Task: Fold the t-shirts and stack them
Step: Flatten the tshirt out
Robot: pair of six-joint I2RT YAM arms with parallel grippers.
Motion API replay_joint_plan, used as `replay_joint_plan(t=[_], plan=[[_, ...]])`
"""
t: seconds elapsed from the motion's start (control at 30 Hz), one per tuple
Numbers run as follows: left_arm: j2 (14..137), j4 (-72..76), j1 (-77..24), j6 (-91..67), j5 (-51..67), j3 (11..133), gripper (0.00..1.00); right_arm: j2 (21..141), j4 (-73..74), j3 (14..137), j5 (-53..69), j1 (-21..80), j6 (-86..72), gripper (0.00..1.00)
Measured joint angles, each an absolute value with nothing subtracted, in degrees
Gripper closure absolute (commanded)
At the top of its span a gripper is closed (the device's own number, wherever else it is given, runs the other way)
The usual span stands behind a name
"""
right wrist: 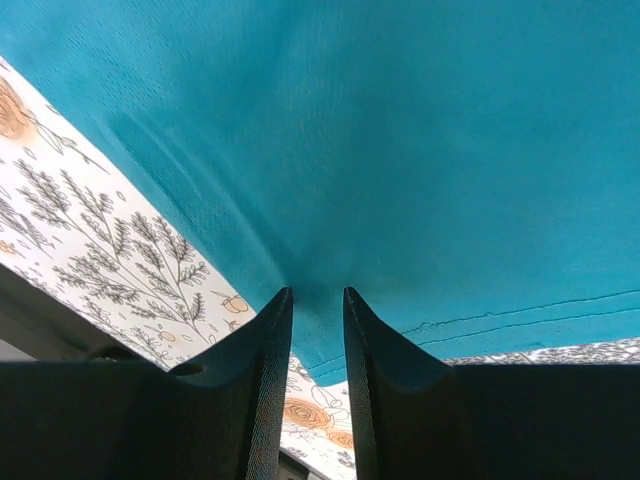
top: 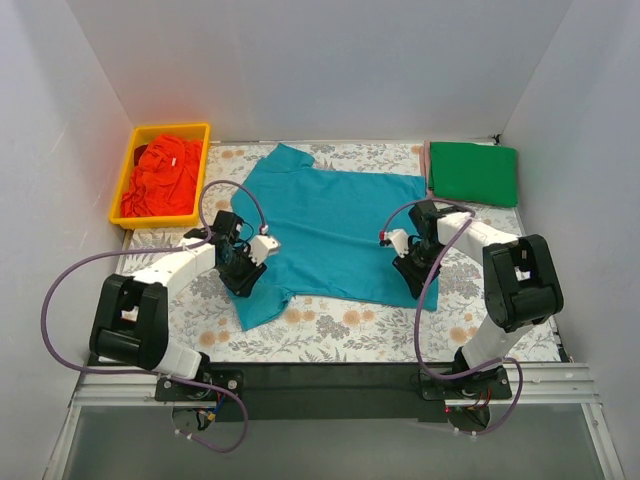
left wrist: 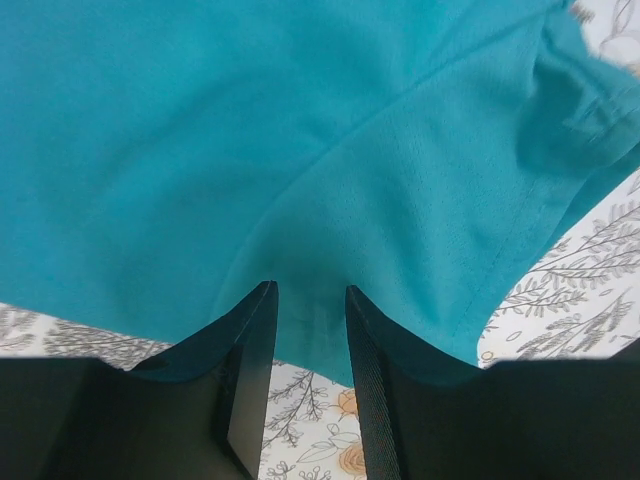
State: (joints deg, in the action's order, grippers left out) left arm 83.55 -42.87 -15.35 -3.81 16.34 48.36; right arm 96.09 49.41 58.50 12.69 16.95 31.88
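Note:
The teal-blue t-shirt [top: 330,220] lies spread on the floral sheet, collar to the left back. My left gripper [top: 243,272] is at its near left edge by a sleeve; in the left wrist view the gripper [left wrist: 310,290] has its jaws part open over the teal cloth. My right gripper [top: 410,268] is at the near right hem; in the right wrist view the gripper [right wrist: 317,292] is likewise part open over teal cloth [right wrist: 380,150] that puckers at the tips. A folded green t-shirt [top: 474,173] lies at the back right. An orange-red t-shirt [top: 165,175] is crumpled in the bin.
The yellow plastic bin [top: 170,127] stands at the back left. The grey floral sheet [top: 340,325] covers the table. White walls enclose the left, back and right. The black base rail [top: 330,375] runs along the near edge.

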Motion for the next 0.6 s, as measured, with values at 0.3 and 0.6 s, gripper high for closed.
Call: replay_joint_plan(t=[0.3, 0.6], plan=[[78.0, -42.9, -16.7, 1.6, 14.1, 39.9, 0.71, 94.0, 48.1, 54.0, 10.7, 17.3, 35.0, 0.68], [70.2, -57.4, -19.7, 3.2, 17.1, 45.6, 0.71, 89.6, 57.4, 60.7, 14.1, 17.6, 40.8, 0.64]])
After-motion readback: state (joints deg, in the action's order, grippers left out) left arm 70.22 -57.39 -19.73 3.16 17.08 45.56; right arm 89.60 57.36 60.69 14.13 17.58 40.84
